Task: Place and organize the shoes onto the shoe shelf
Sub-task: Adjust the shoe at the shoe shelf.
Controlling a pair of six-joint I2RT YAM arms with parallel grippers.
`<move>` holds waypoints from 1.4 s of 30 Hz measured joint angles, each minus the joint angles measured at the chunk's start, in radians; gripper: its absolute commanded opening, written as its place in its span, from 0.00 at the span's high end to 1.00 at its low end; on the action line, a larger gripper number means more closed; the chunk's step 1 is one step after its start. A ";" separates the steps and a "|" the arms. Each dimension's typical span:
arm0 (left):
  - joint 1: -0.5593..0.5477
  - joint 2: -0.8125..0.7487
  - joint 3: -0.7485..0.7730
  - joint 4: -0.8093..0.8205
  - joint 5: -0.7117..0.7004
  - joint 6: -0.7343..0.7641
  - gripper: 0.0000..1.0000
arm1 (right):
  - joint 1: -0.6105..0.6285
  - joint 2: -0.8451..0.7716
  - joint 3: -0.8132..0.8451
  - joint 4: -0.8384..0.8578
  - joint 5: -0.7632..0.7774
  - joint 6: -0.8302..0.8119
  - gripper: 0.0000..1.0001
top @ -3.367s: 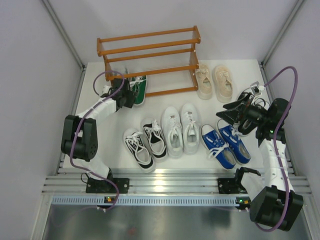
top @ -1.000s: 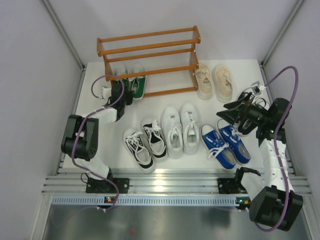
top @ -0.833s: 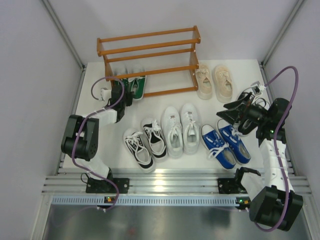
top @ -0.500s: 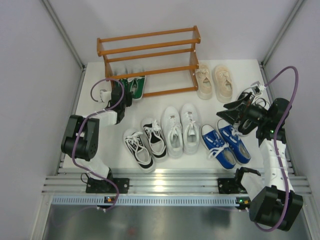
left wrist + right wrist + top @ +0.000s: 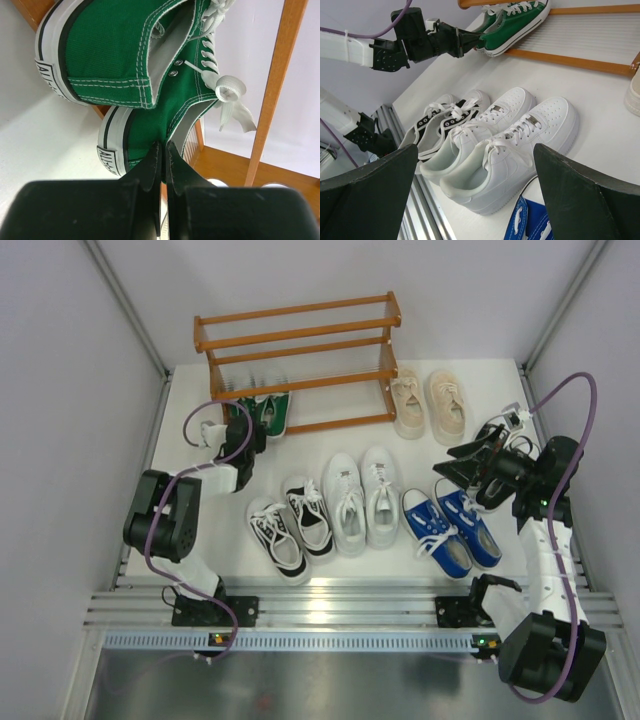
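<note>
The orange-brown shoe shelf (image 5: 300, 340) stands at the back. My left gripper (image 5: 250, 430) is shut on the collar of a green shoe (image 5: 145, 127), pinched between its fingers (image 5: 156, 160); the second green shoe (image 5: 110, 45) lies beside it. Both green shoes (image 5: 270, 410) sit at the left of the shelf's bottom tier. My right gripper (image 5: 455, 465) is wide open and empty above the blue shoes (image 5: 455, 525). The plain white pair (image 5: 360, 495), the black-and-white pair (image 5: 290, 525) and the beige pair (image 5: 428, 400) stand on the table. The black canvas pair is partly visible beneath my right gripper.
The shelf's upright post (image 5: 277, 75) and floor rail (image 5: 570, 60) are close to the green shoes. The beige pair stands just right of the shelf. Grey walls close in both sides, and a metal rail (image 5: 320, 605) runs along the near edge.
My left gripper has pushed the green shoe away from me, further under the shelf's bottom tier beside its partner. The right arm has not moved.
</note>
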 measured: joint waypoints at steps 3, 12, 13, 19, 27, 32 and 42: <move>-0.010 0.000 -0.002 0.011 -0.020 -0.007 1.00 | 0.000 0.000 0.000 -0.001 0.000 0.000 0.01; -0.027 0.000 -0.008 0.019 -0.071 -0.024 1.00 | 0.000 0.000 0.000 -0.003 0.000 0.000 0.01; -0.030 0.000 -0.008 0.020 -0.076 -0.024 1.00 | 0.000 0.000 0.000 -0.003 0.000 0.000 0.01; -0.045 0.015 -0.008 0.027 -0.089 -0.024 1.00 | 0.000 0.001 0.000 -0.003 0.000 0.000 0.00; -0.050 0.035 -0.008 0.029 -0.090 -0.019 0.81 | 0.000 0.002 0.000 -0.003 0.000 -0.001 0.01; -0.048 0.037 -0.005 0.055 -0.075 0.011 0.42 | 0.000 0.002 0.000 -0.005 -0.001 -0.003 0.01; -0.032 -0.063 -0.005 0.058 0.007 0.135 0.29 | -0.009 0.002 0.000 -0.018 -0.003 -0.009 0.01</move>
